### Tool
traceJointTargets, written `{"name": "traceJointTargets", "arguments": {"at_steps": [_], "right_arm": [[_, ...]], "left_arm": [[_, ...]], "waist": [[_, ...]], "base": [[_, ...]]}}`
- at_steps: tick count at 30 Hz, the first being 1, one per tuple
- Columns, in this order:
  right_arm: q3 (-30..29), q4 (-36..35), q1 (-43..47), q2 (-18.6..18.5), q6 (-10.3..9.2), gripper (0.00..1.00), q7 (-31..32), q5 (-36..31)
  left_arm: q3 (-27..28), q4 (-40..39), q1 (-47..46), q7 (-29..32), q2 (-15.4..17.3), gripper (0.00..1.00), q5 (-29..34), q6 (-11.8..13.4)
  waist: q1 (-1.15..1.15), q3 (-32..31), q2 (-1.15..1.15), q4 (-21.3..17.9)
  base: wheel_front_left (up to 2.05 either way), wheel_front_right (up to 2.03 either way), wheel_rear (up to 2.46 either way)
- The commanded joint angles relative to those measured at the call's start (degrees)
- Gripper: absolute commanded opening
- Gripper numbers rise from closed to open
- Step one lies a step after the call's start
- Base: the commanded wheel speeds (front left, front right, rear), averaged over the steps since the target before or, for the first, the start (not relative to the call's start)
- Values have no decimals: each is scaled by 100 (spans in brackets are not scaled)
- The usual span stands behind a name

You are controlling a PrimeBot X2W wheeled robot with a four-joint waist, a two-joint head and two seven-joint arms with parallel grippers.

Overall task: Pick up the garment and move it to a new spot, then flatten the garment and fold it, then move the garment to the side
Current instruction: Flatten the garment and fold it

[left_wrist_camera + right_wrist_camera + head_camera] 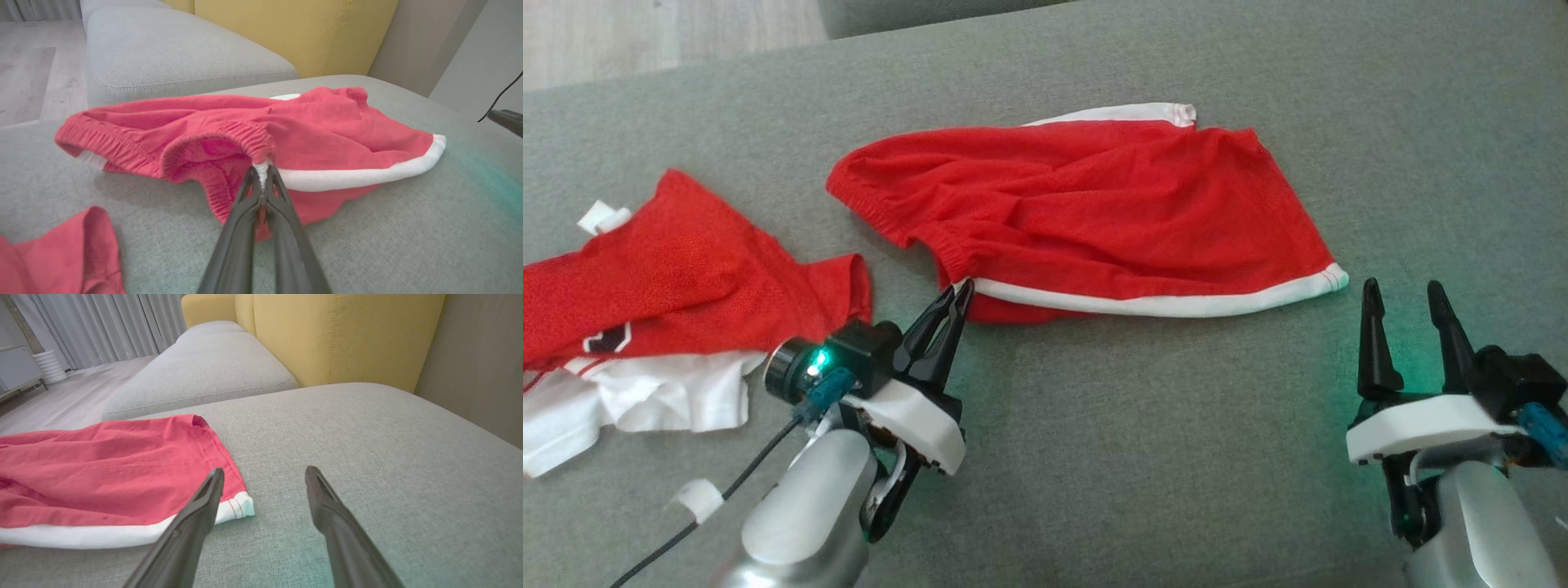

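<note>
While the red shorts [1094, 212] lie crumpled near the middle of the grey cushion [1135, 457], the pick-up is judged to be the step in hand. The left gripper [960, 294] is seen pinched tight on the near edge of the shorts, at the point where the gathered waistband [249, 141] meets the white trim [1160, 304], and a small fold of white fabric is caught between its fingertips. The right gripper [1402, 286] is held wide apart and empty, just beside the hem corner [239, 506] at the shorts' right end, with no cloth between its fingers; in the right wrist view that corner is placed beside the finger at that view's left rather than in the gap. For the next move, a shift of the right gripper towards that corner and a closing on it would likely be called for, so that the shorts can be lifted by two points and carried to a new spot; a lift by the left pinch alone would probably leave the fabric hanging bunched. Flattening and folding are not yet begun, as is suggested by the creases and the gaping waistband. How many layers are taken in the left pinch cannot be told. The underside of the shorts and most of the far leg are hidden, a strip of white [1127, 113] being shown at the far edge. A second red-and-white garment [686, 269] at the robot's left is cut off by the frame edge, and the dark print on it cannot be made out.
</note>
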Motion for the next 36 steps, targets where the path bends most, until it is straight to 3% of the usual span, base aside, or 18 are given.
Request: {"name": "traceJointTargets", "arguments": {"at_steps": [1, 10, 26, 28, 29, 36], "right_arm": [[109, -127, -151, -30, -4, 100, -66, -43], [-159, 506, -544, -30, -4, 100, 300, -252], [-33, 1800, -1070, -30, -4, 100, 640, -595], [-3, 1905, -1117, -30, -4, 22, 629, -605], [20, 1955, -1138, -30, -4, 0, 621, -604], [128, 2023, -1283, -30, -4, 0, 354, -385]], "left_arm": [[149, -192, -119, -75, 140, 0, 28, 38], [-6, -677, 35, -1, 230, 0, 109, 118], [-195, -1015, 133, 133, 311, 0, 144, 190], [-215, -1026, 136, 156, 337, 0, 158, 202], [-229, -1028, 138, 173, 353, 0, 169, 208], [-251, -1046, 180, 246, 489, 0, 180, 254]], "waist": [[0, -21, 0, 36], [0, -79, 0, 293], [0, -72, 0, 464], [0, -77, 0, 457], [0, -83, 0, 453], [0, -241, 0, 388]], "base": [[0, 0, 0], [0, 0, 0], [0, 0, 0], [0, 0, 0], [0, 0, 0], [0, 0, 0]]}}
